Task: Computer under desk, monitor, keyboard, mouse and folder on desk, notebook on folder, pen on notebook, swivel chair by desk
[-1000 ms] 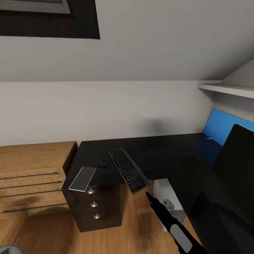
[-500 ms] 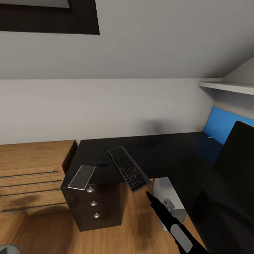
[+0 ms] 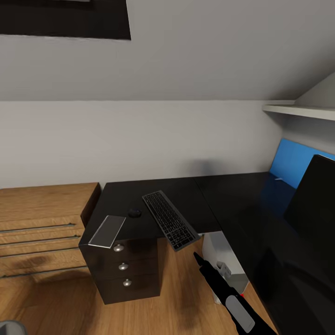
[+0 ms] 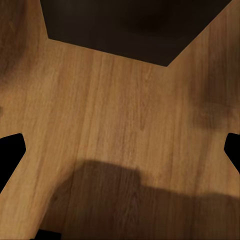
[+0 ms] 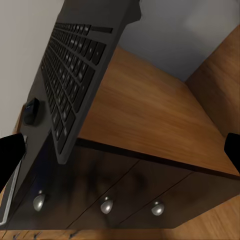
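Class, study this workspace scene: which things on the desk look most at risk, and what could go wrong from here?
1. The keyboard overhangs the desk front edge; a nudge from the right gripper just below could tip it off.
2. The grey flat sheet sticks out past the desk's corner and might slide to the floor.

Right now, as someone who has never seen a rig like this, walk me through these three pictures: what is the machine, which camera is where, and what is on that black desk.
This is a simulated two-armed wheeled robot. The head view looks down from its head at the desk. On it lie the keyboard, its near end poking past the edge, the small mouse beside it, and a grey flat sheet at the corner. The monitor stands at the right. The right arm reaches toward the keyboard. Each wrist view looks along one gripper; the left sees wooden floor. Both grippers are open, holding nothing.
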Robot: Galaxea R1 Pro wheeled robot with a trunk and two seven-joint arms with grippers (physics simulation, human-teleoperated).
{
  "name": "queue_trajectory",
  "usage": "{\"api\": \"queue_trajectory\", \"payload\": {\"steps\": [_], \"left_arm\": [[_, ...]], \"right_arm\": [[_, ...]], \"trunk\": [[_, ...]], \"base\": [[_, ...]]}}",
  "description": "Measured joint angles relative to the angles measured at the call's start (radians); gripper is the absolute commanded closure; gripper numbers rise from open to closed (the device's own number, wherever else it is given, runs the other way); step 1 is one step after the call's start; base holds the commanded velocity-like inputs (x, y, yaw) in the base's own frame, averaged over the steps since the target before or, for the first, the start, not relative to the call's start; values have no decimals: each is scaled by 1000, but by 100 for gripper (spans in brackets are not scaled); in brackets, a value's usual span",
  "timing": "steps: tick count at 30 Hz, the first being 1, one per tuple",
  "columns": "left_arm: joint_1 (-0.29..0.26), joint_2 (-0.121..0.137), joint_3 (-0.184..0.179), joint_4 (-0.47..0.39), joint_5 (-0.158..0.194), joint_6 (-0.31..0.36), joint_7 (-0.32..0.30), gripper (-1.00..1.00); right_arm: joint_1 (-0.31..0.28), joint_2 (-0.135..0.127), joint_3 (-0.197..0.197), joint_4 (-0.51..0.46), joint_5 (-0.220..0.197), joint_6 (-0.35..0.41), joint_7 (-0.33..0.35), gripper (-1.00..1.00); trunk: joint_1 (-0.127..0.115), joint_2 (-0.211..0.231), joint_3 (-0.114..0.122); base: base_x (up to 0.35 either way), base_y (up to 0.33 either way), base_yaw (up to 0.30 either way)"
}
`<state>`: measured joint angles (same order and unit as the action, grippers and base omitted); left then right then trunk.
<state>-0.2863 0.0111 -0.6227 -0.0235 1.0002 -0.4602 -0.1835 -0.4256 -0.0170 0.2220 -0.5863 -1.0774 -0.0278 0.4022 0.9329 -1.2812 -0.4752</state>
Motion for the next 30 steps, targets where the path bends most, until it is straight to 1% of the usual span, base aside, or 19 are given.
{"api": "queue_trajectory", "payload": {"steps": [18, 30], "left_arm": [[0, 1, 0, 0, 0, 0, 1, -100], [0, 1, 1, 1, 1, 0, 1, -100]], "right_arm": [[0, 0, 0, -2, -1, 0, 1, -100], [0, 1, 1, -2, -1, 0, 1, -100]], "trunk": [[69, -126, -56], [69, -126, -57]], "base": [[0, 0, 0], [12, 0, 0]]}}
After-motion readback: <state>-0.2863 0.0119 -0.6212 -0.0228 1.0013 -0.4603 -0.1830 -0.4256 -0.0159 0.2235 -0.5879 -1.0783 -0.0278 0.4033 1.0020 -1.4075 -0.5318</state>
